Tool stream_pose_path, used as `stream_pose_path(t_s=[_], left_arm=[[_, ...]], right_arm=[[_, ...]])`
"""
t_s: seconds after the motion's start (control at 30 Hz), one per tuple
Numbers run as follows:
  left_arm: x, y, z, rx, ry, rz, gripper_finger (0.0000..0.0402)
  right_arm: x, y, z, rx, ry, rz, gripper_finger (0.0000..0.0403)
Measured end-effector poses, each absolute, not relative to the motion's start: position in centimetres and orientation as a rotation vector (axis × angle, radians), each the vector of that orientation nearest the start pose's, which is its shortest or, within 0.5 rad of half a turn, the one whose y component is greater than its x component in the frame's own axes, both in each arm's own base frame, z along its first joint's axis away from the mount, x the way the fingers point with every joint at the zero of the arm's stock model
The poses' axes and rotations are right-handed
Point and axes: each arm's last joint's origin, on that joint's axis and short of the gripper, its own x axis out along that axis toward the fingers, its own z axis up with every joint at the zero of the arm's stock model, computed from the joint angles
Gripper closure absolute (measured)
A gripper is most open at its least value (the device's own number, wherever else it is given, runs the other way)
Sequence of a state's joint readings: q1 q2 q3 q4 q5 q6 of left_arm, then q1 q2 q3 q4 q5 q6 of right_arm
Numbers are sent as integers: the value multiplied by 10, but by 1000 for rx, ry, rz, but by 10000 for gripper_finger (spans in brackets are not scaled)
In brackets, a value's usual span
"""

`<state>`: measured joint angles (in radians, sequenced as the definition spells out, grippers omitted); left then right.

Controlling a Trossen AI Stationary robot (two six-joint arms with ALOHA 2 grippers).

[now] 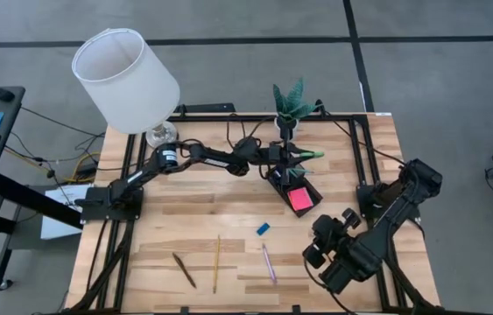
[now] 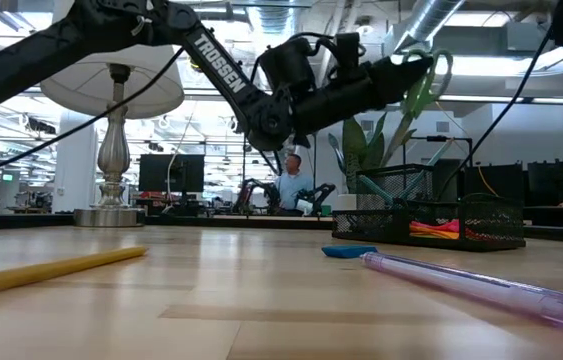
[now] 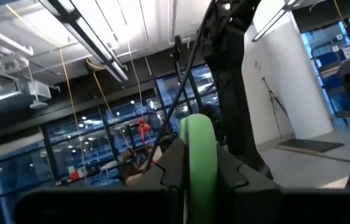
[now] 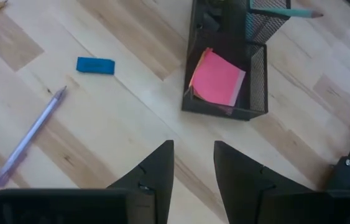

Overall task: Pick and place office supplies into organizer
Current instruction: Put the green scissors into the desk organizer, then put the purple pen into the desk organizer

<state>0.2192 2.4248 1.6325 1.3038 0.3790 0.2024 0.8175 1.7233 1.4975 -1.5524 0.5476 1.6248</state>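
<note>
Your left gripper [image 1: 303,156] is clenched on the green-handled scissors [image 3: 198,158], holding them above the raised back of the small black wire-mesh organizer tray [image 1: 283,185], whose front compartment holds the pink sticky-note pad [image 1: 299,199] and whose back cup holds a teal pencil [image 4: 290,11]. Your right gripper [image 4: 193,165] hangs released over the wooden table [image 1: 202,197], near the tray's front edge. Loose on the table you have the blue eraser [image 1: 263,229], purple pen [image 1: 268,262], yellow pencil [image 1: 216,262] and brown pen [image 1: 184,269].

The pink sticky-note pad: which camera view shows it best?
The right wrist view: the pink sticky-note pad lies fully visible in the black mesh organizer. The high view shows it small; the low view shows only a pink edge through mesh; the left wrist view misses it.
</note>
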Motion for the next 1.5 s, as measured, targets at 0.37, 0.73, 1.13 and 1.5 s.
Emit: stream_pose_path(t_s=[0.37, 0.73, 1.13, 1.5], left_arm=[[509, 106, 147, 262, -509, -98, 384], [502, 132, 111, 73, -512, -75, 355], [507, 129, 125, 112, -592, -87, 250], [515, 127, 186, 147, -737, -228, 233]], right_arm=[[220, 197, 277, 233, 1043, -810, 294], [221, 197, 277, 198, 1064, -781, 294], [223, 198, 277, 218, 1055, -769, 294], [220, 207, 276, 255, 1039, -728, 294]])
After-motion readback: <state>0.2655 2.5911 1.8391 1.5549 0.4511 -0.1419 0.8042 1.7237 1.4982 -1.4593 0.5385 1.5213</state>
